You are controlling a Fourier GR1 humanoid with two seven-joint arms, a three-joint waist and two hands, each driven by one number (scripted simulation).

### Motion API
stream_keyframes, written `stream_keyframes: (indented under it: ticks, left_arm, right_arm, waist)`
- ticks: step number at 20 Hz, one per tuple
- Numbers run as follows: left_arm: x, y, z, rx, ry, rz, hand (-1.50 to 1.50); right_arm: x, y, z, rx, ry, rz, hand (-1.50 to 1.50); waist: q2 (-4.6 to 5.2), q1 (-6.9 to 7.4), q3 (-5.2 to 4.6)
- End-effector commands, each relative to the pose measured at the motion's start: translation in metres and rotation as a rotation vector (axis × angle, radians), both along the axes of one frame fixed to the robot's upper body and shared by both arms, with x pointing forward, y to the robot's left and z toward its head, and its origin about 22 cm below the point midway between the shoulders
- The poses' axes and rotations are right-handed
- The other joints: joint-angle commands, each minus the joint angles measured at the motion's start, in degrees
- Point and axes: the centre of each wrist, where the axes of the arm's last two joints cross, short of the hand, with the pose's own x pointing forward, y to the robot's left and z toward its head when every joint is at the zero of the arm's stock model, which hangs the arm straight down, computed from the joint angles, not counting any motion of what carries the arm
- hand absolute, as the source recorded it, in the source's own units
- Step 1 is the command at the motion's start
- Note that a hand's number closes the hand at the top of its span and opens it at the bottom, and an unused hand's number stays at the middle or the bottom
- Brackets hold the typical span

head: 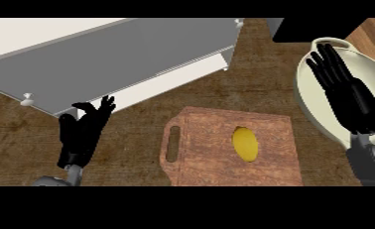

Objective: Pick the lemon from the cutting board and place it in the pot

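**Lemon not yet picked up; both hands open**

The lemon [245,143] lies on the cutting board [219,124], right of the board's middle, upright in the view and untouched. Nothing holds it. The pot [304,91], a pale round vessel, stands at the right edge of the tabletop [249,69], just beside the board's upper right corner, and no lemon shows inside it.

The right hand [344,91] is over the pot, its fingers straight and spread, holding nothing. The left hand [82,131] shows at the lower left, open with its fingers up, well apart from the board; it looks to be resting.

Judged from this, the task is at its start: the pick, the carry and the placing are all left to do. The right hand is nearer the lemon and would have to come down and left to reach it.

A grey cabinet [117,54] with a small knob fills the upper left. No brand, label or writing can be read anywhere.
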Motion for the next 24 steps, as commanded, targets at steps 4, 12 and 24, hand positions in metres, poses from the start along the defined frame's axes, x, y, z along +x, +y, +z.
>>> stream_keyframes:
  ticks: [4,12,24]
  left_arm:
    - [0.032,-0.005,0.053,-0.034,-0.315,0.016,0.0]
    - [0.045,-0.016,0.075,-0.124,-0.44,0.044,0.0]
    - [0.044,0.006,0.071,-0.113,-0.454,0.088,0.0]
  right_arm:
    - [0.031,0.016,0.047,0.025,-0.144,0.453,1.5]
    - [0.033,-0.017,0.069,-0.389,-0.377,0.538,-1.5]
    - [0.027,-0.028,0.088,-0.81,-0.48,0.761,-1.5]
  waist:
    - [0.71,4.47,0.44]
    - [1.49,3.97,0.73]
    - [0.91,2.96,0.31]
